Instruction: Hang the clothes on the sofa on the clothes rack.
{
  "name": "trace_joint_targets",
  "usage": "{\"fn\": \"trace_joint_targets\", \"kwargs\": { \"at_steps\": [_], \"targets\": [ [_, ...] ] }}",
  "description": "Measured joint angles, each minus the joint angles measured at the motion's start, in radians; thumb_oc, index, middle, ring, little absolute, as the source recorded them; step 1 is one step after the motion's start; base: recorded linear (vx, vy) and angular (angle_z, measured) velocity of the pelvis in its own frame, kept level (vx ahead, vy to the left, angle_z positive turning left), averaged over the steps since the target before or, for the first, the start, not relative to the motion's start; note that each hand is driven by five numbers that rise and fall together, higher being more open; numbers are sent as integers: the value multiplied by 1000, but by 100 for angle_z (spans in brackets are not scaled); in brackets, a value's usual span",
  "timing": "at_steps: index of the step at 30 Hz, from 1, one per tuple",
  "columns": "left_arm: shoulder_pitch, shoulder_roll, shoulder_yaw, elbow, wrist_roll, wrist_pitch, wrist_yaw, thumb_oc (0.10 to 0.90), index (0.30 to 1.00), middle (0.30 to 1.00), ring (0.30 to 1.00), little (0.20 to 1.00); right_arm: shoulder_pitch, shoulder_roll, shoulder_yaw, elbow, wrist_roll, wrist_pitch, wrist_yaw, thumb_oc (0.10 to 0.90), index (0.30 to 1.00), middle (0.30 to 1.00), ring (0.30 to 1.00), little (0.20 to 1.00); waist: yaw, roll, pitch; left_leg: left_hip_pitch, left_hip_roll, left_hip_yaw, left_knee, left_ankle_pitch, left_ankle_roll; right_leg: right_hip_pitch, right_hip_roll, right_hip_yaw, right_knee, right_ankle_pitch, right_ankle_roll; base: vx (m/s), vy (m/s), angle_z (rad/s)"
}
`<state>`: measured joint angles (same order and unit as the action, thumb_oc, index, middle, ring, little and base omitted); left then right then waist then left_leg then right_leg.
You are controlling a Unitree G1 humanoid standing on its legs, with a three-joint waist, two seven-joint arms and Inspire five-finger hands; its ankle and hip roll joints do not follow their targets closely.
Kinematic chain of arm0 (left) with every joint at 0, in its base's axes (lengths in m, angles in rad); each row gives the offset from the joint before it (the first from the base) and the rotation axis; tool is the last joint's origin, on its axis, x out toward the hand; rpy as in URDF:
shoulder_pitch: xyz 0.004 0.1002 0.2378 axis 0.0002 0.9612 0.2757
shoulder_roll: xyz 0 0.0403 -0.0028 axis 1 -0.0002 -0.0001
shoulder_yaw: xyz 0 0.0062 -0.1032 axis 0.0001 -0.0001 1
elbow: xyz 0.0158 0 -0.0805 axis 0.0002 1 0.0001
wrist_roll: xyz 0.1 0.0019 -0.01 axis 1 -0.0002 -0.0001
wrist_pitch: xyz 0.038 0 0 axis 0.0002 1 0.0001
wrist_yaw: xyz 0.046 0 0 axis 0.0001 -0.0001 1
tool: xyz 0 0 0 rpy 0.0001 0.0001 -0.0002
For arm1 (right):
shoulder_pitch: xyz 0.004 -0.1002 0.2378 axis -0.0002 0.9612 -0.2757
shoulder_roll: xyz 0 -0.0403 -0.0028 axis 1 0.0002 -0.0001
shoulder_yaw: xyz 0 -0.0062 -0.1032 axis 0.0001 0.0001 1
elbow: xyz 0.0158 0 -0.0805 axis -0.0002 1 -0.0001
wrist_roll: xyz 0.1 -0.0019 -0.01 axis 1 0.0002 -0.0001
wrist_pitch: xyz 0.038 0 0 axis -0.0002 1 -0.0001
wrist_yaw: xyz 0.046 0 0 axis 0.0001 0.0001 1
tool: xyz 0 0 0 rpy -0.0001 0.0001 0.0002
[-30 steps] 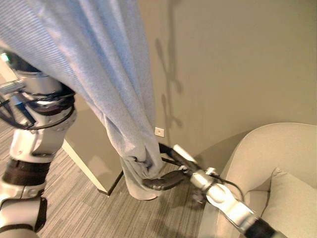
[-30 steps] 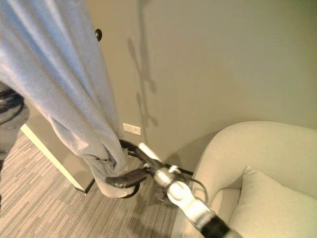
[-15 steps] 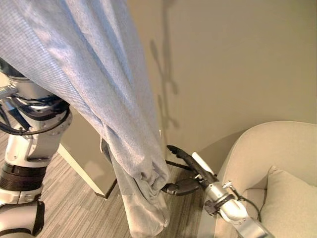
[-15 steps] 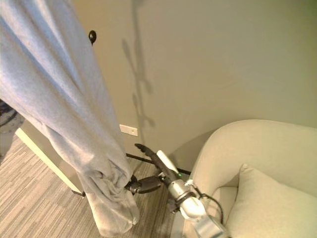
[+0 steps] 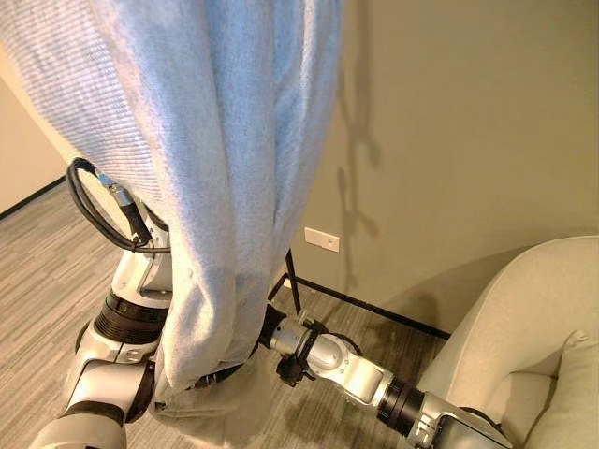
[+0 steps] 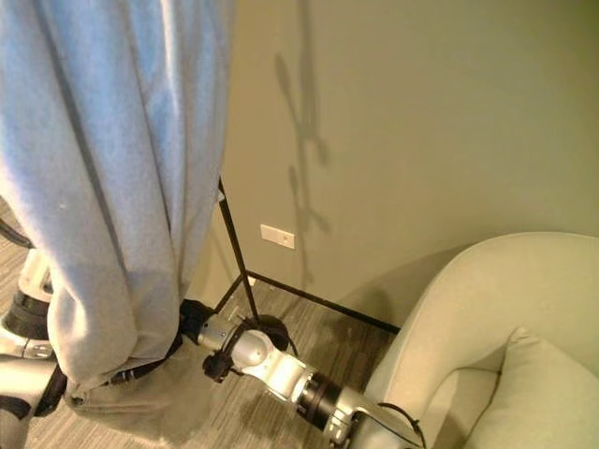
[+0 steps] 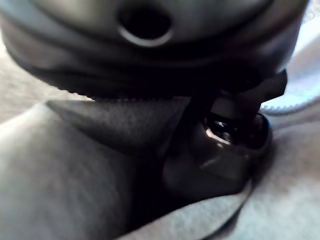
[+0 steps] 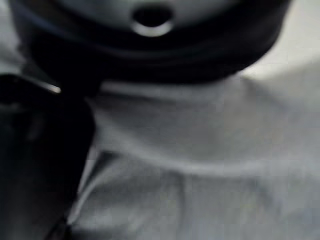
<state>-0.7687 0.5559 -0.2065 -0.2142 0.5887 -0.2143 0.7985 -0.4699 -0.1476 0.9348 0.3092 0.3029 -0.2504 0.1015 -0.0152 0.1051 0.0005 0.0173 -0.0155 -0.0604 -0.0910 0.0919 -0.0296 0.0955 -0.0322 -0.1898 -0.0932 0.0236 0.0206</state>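
Right hand [image 8: 40, 150] under hanging garment [image 5: 225, 168]

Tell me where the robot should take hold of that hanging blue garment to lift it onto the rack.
Probably low down, at the bunched end. The blue garment hangs in long vertical folds, bunching low by the floor, where the right arm reaches behind the cloth with its hand hidden. Coming in from the wall side, beside the thin black rack leg, a hand could pinch one lower fold sideways.
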Motion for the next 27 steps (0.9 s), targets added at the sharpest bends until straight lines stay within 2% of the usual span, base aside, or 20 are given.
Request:
{"fn": "trace_joint_targets", "kwargs": {
  "at_steps": [9,16,20,21,23,25,27],
  "targets": [
    [1,3,2,1,0,0,1,400,300,300,300,300,81,-55,-12,3,42,1,0,400,300,300,300,300,-6,1,-2,-3,5,12,-4,-5,4,0,3,6,0,2,-2,9,6,-2],
    [3,45,14,17,1,3,1,400,300,300,300,300,143,-164,-88,7,37,2,-14,400,300,300,300,300,-14,-4,-4,9,7,19,-1,-4,4,2,4,9,0,3,-3,1,11,-2],
    [31,117,46,19,1,2,0,400,300,300,300,300,285,-272,-253,-70,-9,0,-23,400,300,300,300,300,-31,-12,-5,12,7,25,-5,-5,5,3,4,18,0,3,-3,-10,12,-5],
    [62,155,76,18,2,2,0,400,300,300,300,300,372,-338,-358,-110,-48,-1,-33,400,300,300,300,300,-37,-15,-5,14,7,31,-5,-7,6,2,4,25,0,4,-2,-10,7,-14],
    [117,197,121,19,2,2,0,400,300,300,300,300,457,-389,-483,-142,-99,-2,-71,400,300,300,300,300,-42,-17,-4,19,10,48,-5,-13,12,1,5,35,0,5,-2,8,-1,-22],
    [155,218,141,28,2,3,-1,400,300,300,300,300,497,-437,-610,-139,-135,-2,-134,400,300,300,300,300,-65,-43,-5,16,16,59,-6,-16,12,-1,12,53,0,7,-5,-9,-10,-22],
    [178,232,146,34,2,3,-1,400,300,300,300,300,524,-441,-741,-170,-222,-2,-191,400,300,300,300,300,-80,-60,-4,16,21,69,-6,-17,10,-4,16,60,0,8,-6,-9,-8,-16]
  ]
}}
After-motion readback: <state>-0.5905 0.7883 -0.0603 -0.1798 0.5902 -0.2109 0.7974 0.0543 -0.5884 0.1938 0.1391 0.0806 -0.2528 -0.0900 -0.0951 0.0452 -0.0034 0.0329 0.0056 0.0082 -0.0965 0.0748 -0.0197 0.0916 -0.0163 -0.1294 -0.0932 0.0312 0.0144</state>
